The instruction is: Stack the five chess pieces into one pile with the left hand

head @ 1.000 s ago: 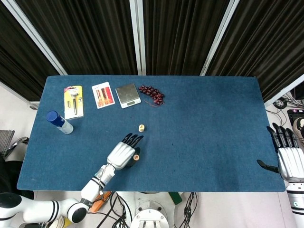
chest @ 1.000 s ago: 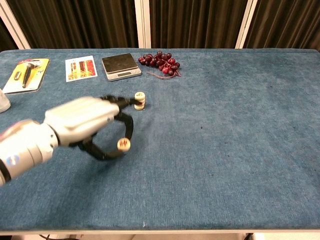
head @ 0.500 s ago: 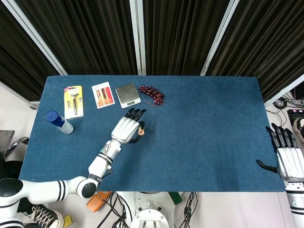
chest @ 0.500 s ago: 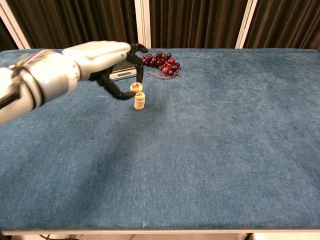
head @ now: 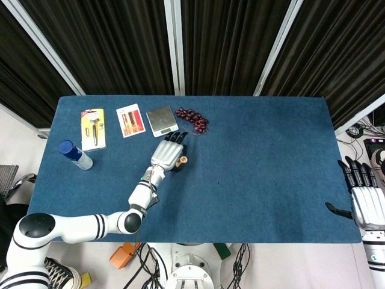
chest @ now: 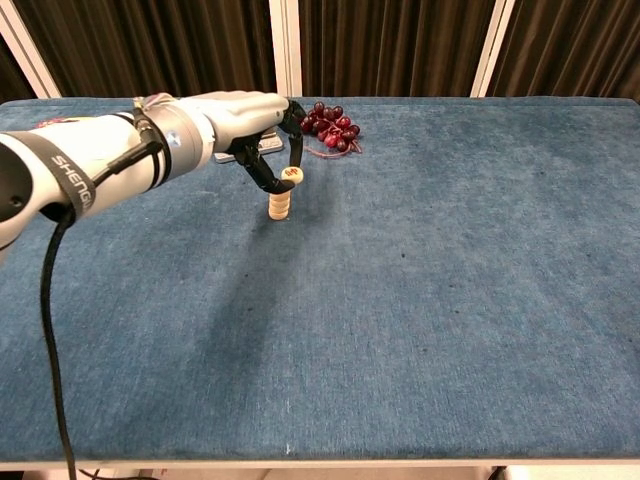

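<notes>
A short pile of cream chess pieces (chest: pixel 280 205) stands on the blue table (chest: pixel 420 300), below the scale. My left hand (chest: pixel 250 125) hovers over it and pinches one more cream piece (chest: pixel 291 176) just above the pile's top, slightly right of it. In the head view the same left hand (head: pixel 168 153) covers the pile, and only the pinched piece (head: pixel 183 160) shows at its right edge. My right hand (head: pixel 367 201) hovers at the table's far right edge with fingers spread, holding nothing.
A small scale (head: pixel 162 120), a bunch of dark red grapes (head: pixel 192 119), a picture card (head: pixel 130 120), a yellow tool pack (head: pixel 92 128) and a blue-capped bottle (head: pixel 75 155) lie along the table's back left.
The left hand carried the piece from the near side of the table up to the pile, and now holds it just above the pile's top. The right hand stayed put.
</notes>
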`<state>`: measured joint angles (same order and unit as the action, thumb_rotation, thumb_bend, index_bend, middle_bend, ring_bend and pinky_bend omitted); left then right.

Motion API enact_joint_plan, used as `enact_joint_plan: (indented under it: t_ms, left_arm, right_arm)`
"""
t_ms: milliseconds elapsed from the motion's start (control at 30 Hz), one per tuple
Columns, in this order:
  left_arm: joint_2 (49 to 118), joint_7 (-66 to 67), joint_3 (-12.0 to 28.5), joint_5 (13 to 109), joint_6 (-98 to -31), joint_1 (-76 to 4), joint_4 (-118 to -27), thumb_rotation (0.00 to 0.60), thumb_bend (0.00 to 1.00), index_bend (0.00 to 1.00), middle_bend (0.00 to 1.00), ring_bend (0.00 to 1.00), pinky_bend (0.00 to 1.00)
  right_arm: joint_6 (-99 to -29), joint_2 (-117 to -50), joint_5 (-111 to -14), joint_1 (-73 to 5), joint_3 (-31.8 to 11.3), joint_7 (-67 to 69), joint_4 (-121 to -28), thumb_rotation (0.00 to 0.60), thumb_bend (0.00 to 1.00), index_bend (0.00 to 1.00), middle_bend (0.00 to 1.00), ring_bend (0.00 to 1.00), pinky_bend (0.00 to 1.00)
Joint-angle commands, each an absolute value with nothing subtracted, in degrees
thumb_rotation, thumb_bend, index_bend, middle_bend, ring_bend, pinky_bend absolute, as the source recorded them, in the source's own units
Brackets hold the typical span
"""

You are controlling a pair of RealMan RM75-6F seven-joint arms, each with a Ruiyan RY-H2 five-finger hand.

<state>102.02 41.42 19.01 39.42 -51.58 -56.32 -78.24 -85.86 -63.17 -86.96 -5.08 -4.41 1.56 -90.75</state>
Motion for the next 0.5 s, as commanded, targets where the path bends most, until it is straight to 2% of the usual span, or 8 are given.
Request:
enact_joint_plan:
  t_ms: [33, 500]
  left_arm:
    - [102.1, 41.7, 18.4, 38.4, -51.9, -56.9, -77.8, 0.6, 0.35, 0.47, 0.0, 0.0, 0.0]
    - [101.8, 40.8, 16.1, 37.5, -53.3, -57.9, -76.9, 0.6, 0.33, 0.45, 0.0, 0.0, 0.0]
  right_arm:
    - [-85.8, -63.2, -87.0, -5.1, -4.4, 1.6, -90.7, 0.6, 0.06, 0.0, 0.0, 0.0, 0.0]
    - [-86.0, -63.3, -86.9, -5.0, -4.4, 2.0, -90.4, 0.6, 0.06, 0.0, 0.0, 0.0, 0.0]
